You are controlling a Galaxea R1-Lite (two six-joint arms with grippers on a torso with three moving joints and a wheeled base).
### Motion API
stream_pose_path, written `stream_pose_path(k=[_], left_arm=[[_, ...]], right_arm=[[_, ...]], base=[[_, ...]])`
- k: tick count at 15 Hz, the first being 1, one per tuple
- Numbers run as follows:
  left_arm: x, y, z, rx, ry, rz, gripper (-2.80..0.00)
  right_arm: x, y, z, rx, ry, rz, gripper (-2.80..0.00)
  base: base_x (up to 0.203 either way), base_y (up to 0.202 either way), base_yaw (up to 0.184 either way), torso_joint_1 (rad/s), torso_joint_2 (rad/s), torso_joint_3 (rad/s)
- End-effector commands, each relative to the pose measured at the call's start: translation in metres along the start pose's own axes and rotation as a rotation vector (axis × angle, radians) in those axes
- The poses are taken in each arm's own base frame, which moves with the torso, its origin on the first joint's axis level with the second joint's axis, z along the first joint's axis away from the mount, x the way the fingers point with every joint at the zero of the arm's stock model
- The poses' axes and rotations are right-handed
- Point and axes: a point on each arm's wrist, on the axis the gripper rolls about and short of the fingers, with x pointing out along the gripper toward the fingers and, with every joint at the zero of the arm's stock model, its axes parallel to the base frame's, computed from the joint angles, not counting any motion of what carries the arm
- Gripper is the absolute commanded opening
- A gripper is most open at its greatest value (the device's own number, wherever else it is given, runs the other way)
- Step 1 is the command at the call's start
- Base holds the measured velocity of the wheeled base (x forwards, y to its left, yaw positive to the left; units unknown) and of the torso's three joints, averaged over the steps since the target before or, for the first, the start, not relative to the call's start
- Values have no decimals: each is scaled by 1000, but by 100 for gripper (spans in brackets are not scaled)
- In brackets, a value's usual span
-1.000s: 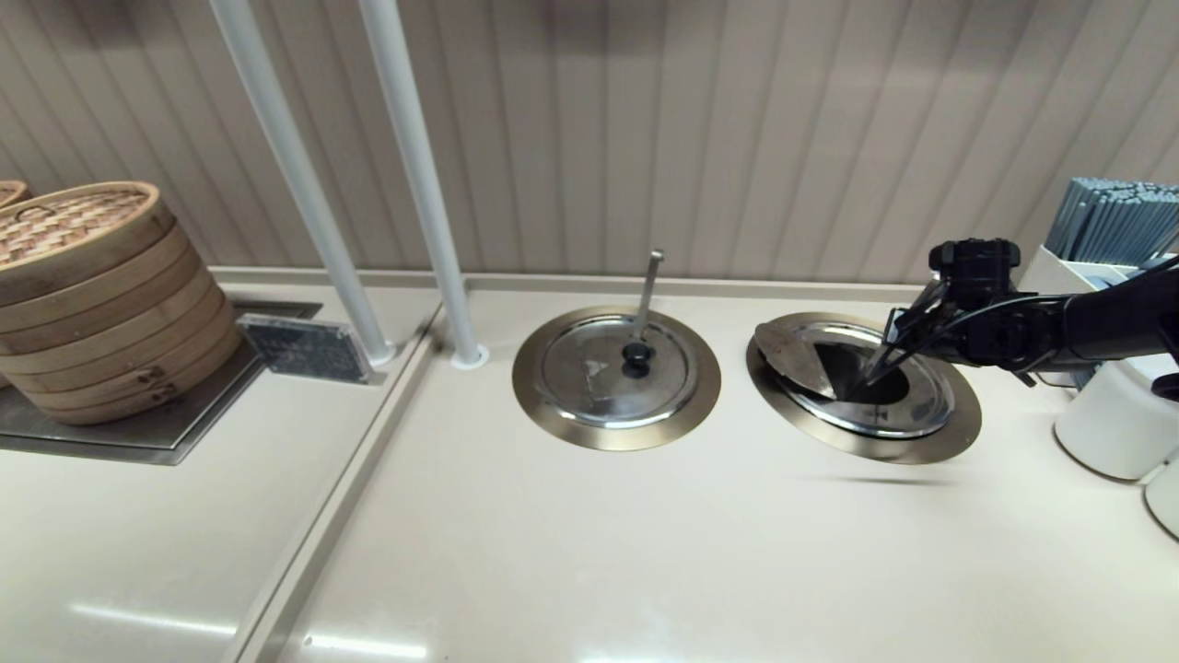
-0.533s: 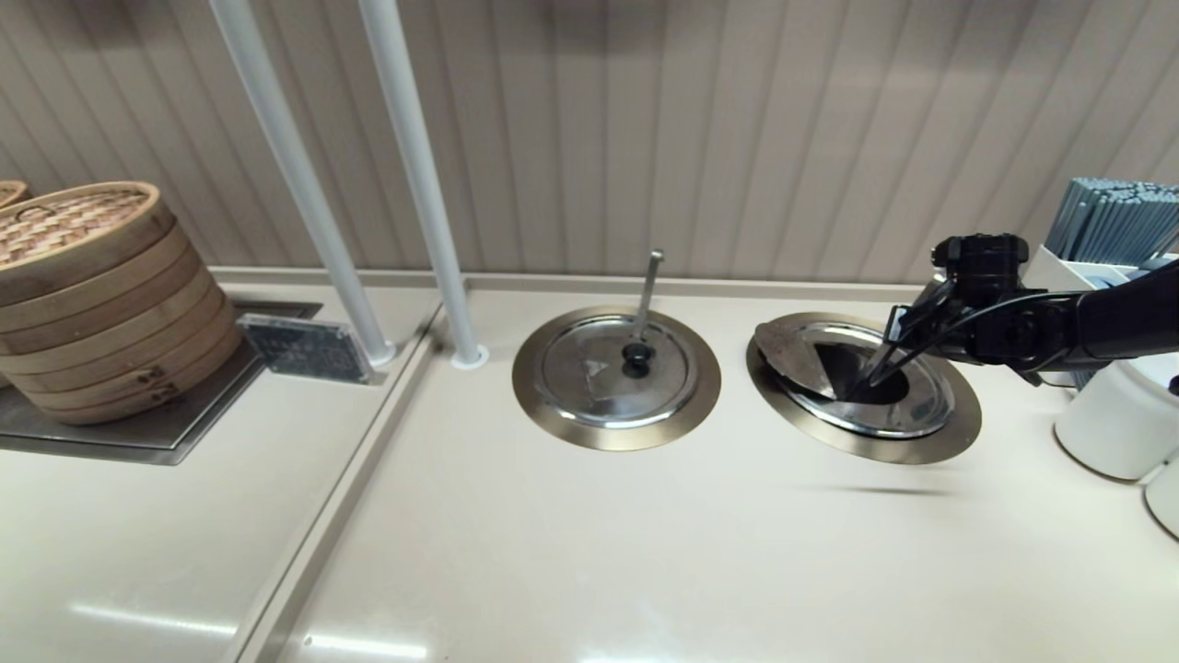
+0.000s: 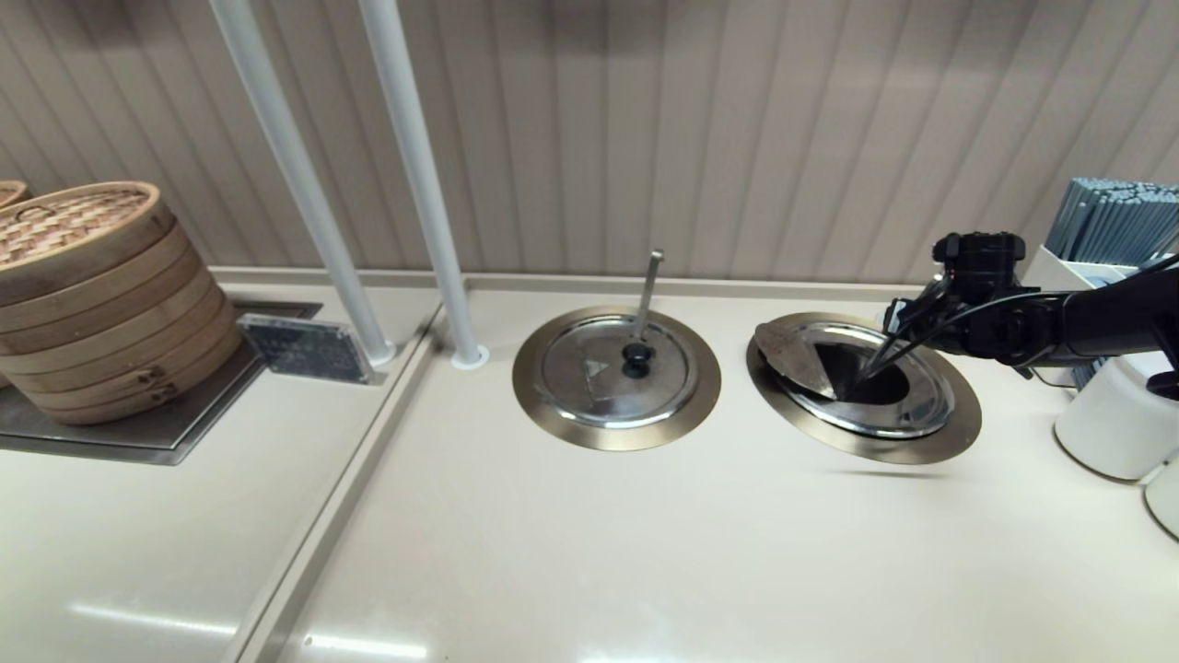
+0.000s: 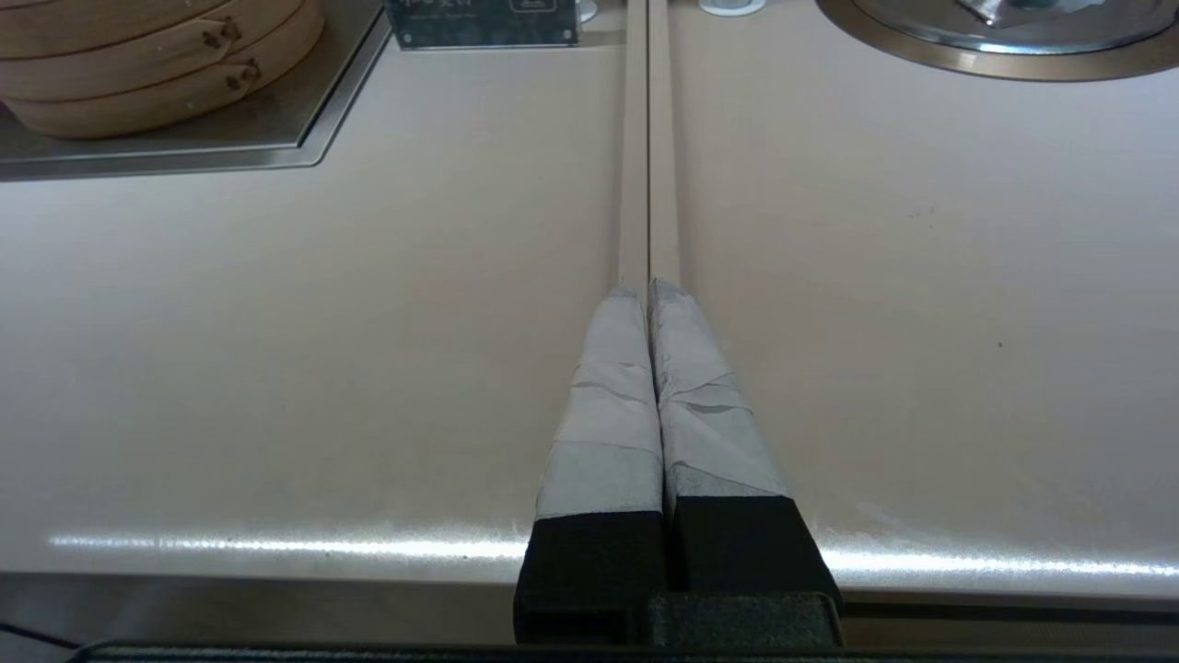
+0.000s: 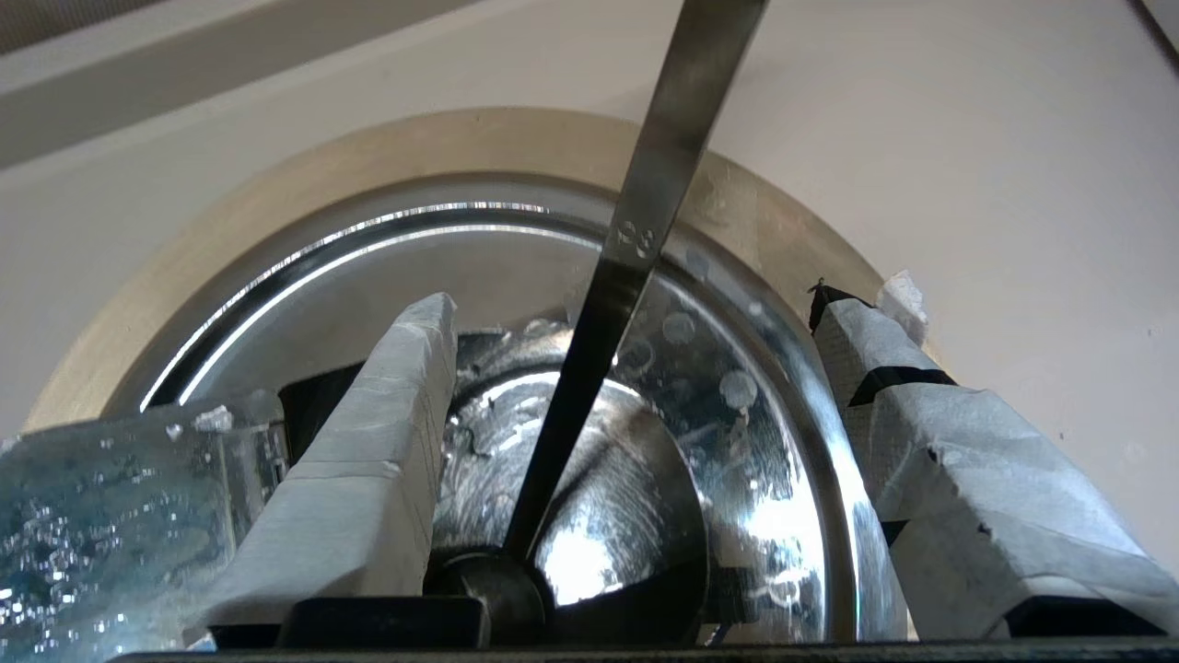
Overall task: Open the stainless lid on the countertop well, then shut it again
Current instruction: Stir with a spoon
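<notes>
The countertop well (image 3: 866,447) is at the right, its dark hole (image 3: 880,387) exposed. The stainless lid's folding section (image 3: 794,357) stands flipped up on the left side, with wet drops on its underside (image 5: 92,516). The rest of the lid (image 3: 924,407) lies flat on the ring. The slanted ladle handle (image 5: 645,212) rises from the hole between the fingers of my right gripper (image 5: 636,304), which is open and hovers over the well's right side (image 3: 907,324) without touching the handle. My left gripper (image 4: 645,287) is shut and empty, over the counter's near edge.
The twin lid (image 3: 615,368) with its upright ladle handle (image 3: 647,290) sits left of the well. Two white poles (image 3: 424,184) stand left of it. Bamboo steamers (image 3: 92,295) and a small sign (image 3: 307,347) are far left. White containers (image 3: 1114,424) and a stick holder (image 3: 1114,221) crowd the right.
My right gripper has shifted slightly up and toward the wall over the well. The folding section has stayed flipped up. The left arm has not moved.
</notes>
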Motion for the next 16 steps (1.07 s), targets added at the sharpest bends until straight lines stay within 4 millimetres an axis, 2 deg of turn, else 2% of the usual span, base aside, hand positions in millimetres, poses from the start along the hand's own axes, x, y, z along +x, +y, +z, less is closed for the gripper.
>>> stream_pose_path(k=[1,7,13,16], left_arm=[[0,0,0,1,0,0,-280],[0,0,0,1,0,0,-280],[0,0,0,1,0,0,-280],[0,0,0,1,0,0,-280]], right_arm=[[26,-2,-4,5,-7,-10,0],[56,2,-8,-14,-2,-12,0],[70,7,-19,-16,3,25,0],[72,9,-18,-9,-24,57,0]], base=[[0,0,0,0,0,0],[0,0,0,0,0,0],[0,0,0,0,0,0],[0,0,0,0,0,0]])
